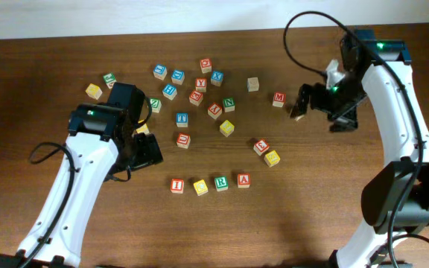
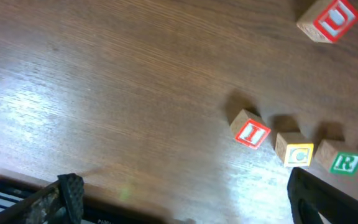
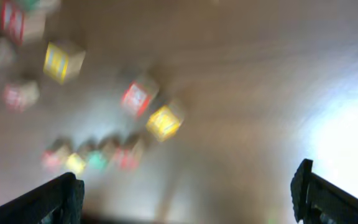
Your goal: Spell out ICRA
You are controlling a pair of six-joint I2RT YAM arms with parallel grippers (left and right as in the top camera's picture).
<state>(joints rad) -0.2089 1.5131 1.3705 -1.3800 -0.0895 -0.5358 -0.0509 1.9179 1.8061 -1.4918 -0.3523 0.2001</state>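
Observation:
Four letter blocks stand in a row near the table's front centre: a red I (image 1: pixel 176 185), a yellow C (image 1: pixel 200 187), a green R (image 1: pixel 221 182) and a red A (image 1: pixel 243 180). The left wrist view shows the I (image 2: pixel 252 132), the C (image 2: pixel 295 151) and the R (image 2: pixel 342 160). My left gripper (image 1: pixel 146 149) is open and empty, left of the row and raised off the table. My right gripper (image 1: pixel 301 101) is open and empty, high at the right. The right wrist view is blurred and shows the row (image 3: pixel 92 158) far off.
Many loose letter blocks lie scattered at the back centre, among them a red M (image 1: pixel 278 98), a plain one (image 1: pixel 253 84), a yellow one (image 1: pixel 272 158) and a red one (image 1: pixel 261 147). A red U block (image 2: pixel 329 18) lies beyond the row.

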